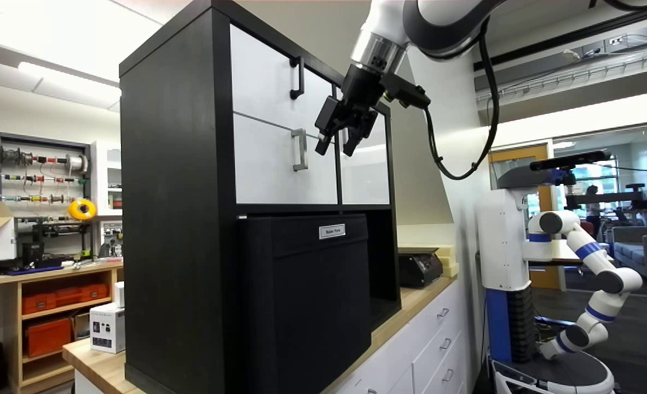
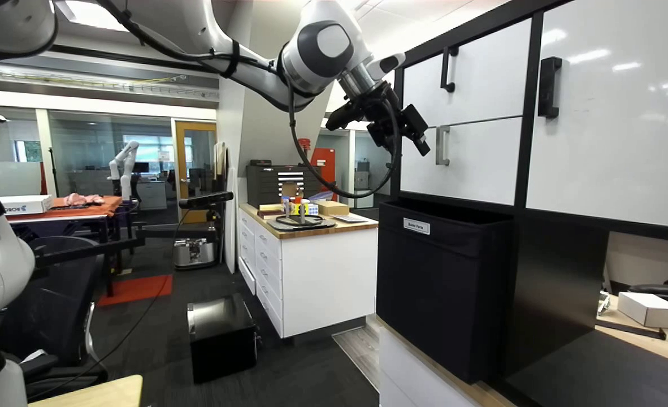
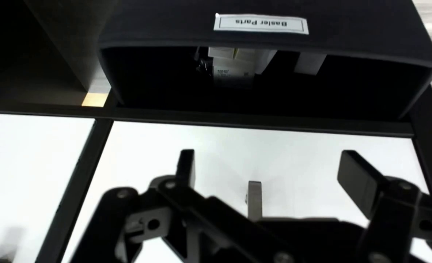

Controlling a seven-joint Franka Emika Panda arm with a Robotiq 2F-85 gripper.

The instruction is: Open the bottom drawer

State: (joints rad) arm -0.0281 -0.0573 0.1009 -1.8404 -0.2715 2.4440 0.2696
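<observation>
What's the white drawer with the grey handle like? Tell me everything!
The white drawer is flat-fronted, with an upright, grey, metal-looking bar handle near its middle. It looks shut, flush in the black cabinet, beneath another white front with a black handle and above a black bin. The open gripper hovers near, not touching it.

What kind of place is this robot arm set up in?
Probably a robotics lab or workshop. An exterior view shows another robot standing in the background and racked spools, apparently of wire; the wrist view shows a black bin labelled "Basler Parts".
</observation>
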